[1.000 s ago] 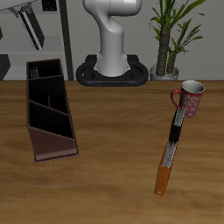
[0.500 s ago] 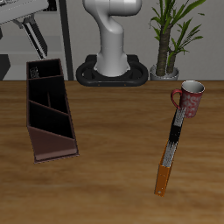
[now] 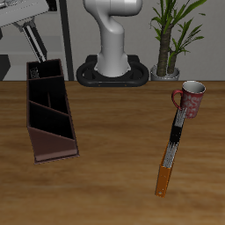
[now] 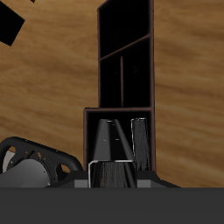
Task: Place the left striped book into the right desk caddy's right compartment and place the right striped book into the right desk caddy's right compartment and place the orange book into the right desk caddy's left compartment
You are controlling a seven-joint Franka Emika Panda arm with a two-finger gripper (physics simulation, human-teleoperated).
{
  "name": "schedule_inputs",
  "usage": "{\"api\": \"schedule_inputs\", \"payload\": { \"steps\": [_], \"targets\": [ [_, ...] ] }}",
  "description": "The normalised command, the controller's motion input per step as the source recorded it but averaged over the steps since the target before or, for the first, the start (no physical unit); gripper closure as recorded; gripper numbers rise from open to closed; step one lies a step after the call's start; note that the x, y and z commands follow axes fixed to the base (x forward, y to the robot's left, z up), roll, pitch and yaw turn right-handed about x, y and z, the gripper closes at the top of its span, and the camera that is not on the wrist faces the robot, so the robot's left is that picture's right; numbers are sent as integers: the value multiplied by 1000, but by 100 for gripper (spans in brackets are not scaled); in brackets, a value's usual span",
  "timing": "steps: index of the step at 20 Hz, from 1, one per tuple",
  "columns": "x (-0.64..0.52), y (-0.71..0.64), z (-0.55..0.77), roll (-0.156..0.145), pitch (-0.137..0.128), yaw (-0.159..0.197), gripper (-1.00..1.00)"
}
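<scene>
My gripper (image 3: 25, 29) hangs above the back end of the right desk caddy (image 3: 50, 112). It is shut on a thin striped book (image 3: 35, 47) that slants down toward the caddy. In the wrist view this book (image 4: 109, 144) reaches toward the caddy's end compartment (image 4: 92, 131). Its stripes look grey and black, and I cannot tell which striped book it is. A second thin dark book (image 4: 138, 142) stands inside that compartment. The orange book (image 3: 163, 178) lies flat near the table's front edge, far from the caddy.
A narrow black book (image 3: 175, 134) with white marks lies end to end with the orange book. A red mug (image 3: 190, 98) stands just behind it. The robot base (image 3: 112, 66) and a potted plant (image 3: 171, 35) stand at the table's back.
The gripper and the held book have come down and tilted closer to the caddy's back end. Nothing on the table has moved.
</scene>
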Motion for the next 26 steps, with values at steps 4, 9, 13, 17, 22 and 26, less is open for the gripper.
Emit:
{"api": "schedule_inputs", "payload": {
  "steps": [4, 9, 13, 17, 22, 26],
  "targets": [
    [27, -151, 119, -98, -30, -47, 100],
    [-30, 107, -52, 5, -3, 23, 100],
    [92, 105, -218, 38, 86, -29, 100],
    [49, 94, -181, 79, 79, -23, 100],
    [9, -24, -175, 48, 13, -57, 100],
    [113, -17, -97, -8, -17, -8, 100]
  ]
}}
